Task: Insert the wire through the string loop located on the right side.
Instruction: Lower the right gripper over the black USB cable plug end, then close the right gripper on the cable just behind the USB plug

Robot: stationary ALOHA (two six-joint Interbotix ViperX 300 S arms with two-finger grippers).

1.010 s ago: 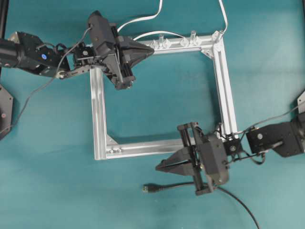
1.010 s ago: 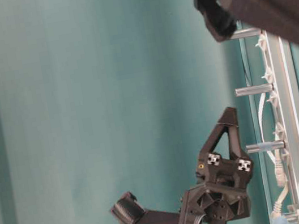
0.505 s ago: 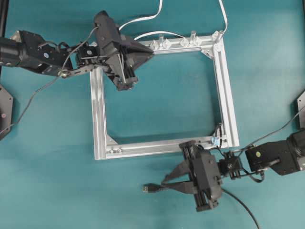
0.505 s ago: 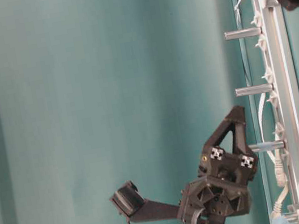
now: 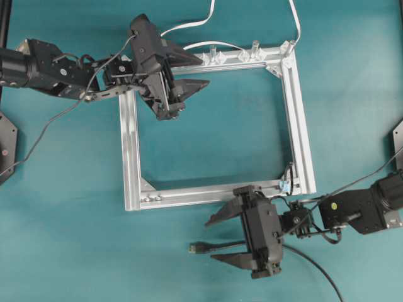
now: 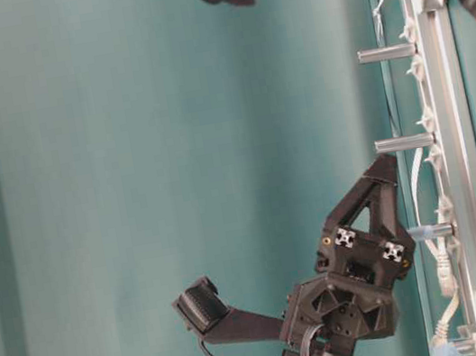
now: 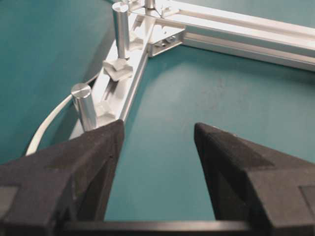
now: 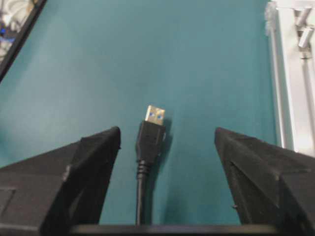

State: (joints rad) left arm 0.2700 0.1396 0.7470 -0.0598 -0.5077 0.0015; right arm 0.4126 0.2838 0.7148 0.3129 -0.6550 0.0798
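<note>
The wire [image 5: 200, 248], a thin black cable ending in a plug with a metal tip, lies on the teal table below the frame's bottom bar. My right gripper [image 5: 211, 240] stands open around it, one finger on each side. In the right wrist view the plug [image 8: 150, 140] lies between the open right gripper [image 8: 167, 133], touching neither finger. The string loop [image 5: 288, 175] with its pale-blue tag hangs at the frame's lower right corner, behind the right wrist. My left gripper [image 5: 204, 72] is open and empty by the frame's top bar; the left wrist view shows only table between the left gripper [image 7: 157, 127].
The square aluminium frame [image 5: 129, 145] lies flat mid-table. Short metal posts [image 7: 120, 22] and clear clips stand along its top bar [image 5: 242, 55]. White flat cables [image 5: 189, 25] run off the far edge. The wire trails toward the bottom right [image 5: 321, 274].
Both grippers have opened from shut. The right gripper has dropped toward the near edge and now straddles the plug. The left gripper has stayed by the top bar.
</note>
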